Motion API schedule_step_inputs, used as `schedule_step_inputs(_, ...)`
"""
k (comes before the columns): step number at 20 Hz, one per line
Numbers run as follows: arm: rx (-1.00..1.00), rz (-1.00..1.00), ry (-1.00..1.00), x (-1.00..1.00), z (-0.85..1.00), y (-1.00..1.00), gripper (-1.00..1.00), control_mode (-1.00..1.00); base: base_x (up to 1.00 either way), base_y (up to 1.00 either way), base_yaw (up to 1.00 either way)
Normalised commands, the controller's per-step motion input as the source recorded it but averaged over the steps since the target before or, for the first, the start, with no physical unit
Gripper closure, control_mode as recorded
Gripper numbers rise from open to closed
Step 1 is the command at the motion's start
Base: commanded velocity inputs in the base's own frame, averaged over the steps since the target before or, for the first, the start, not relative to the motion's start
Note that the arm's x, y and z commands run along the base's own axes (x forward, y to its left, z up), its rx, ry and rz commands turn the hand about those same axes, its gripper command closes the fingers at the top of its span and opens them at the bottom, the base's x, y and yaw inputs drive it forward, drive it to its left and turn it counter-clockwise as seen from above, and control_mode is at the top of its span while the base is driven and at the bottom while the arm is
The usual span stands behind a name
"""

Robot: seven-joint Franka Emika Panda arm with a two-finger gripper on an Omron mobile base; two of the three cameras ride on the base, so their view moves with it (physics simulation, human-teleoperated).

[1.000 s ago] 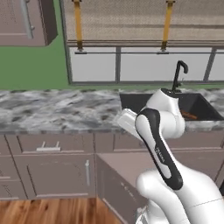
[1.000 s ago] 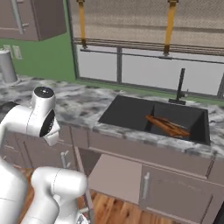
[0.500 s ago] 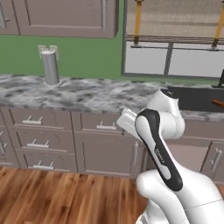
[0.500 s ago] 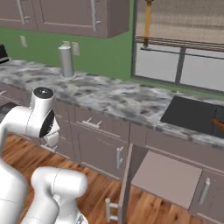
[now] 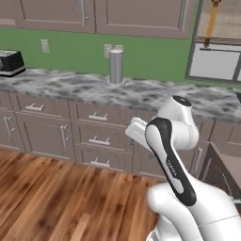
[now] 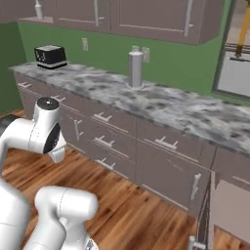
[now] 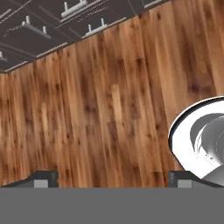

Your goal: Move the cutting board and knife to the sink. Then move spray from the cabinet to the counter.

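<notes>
Status: you're between jobs, nothing in hand. In the hand view the gripper [image 7: 113,178] looks down at the wooden floor [image 7: 109,100]. Its fingertips [image 7: 43,177] are spread wide with only bare floor between them, so released and empty.

The arm is folded in close over the base, well short of the counter [image 6: 100,93].

Spray leg, my read: not started. In the right base view, at the far left end of the wall run, there's a small pale bottle-like thing [image 6: 38,9] standing in the cabinet [image 6: 28,20] recess above the toaster [image 6: 50,56]. That's probably the spray, but it's too small to confirm the nozzle. Nothing like it stands on the counter yet.

On the worktop:
- The toaster sits at the left end.
- A steel canister [image 6: 135,70] stands at the back edge, mid-run.

Board and knife leg: you can't verify it from these views, so check the sink side before calling it done.

What's left, as I judge it:
- close up on the left end of the counter
- reach up into the recess
- grip the bottle
- set it down on bare stone

Watch the toaster directly under the recess on the way down.
</notes>
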Motion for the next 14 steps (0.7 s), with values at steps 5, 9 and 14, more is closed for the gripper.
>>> schedule_step_inputs(5,0.0,0.0,0.0,0.0,0.0,0.0,-1.0,1.0,0.13,1.0,0.18)
schedule_step_inputs(9,0.0,0.0,0.0,0.0,0.0,0.0,-1.0,1.0,0.58,1.0,0.04)
schedule_step_inputs(14,0.0,0.0,0.0,0.0,0.0,0.0,-1.0,1.0,0.71,1.0,0.0)
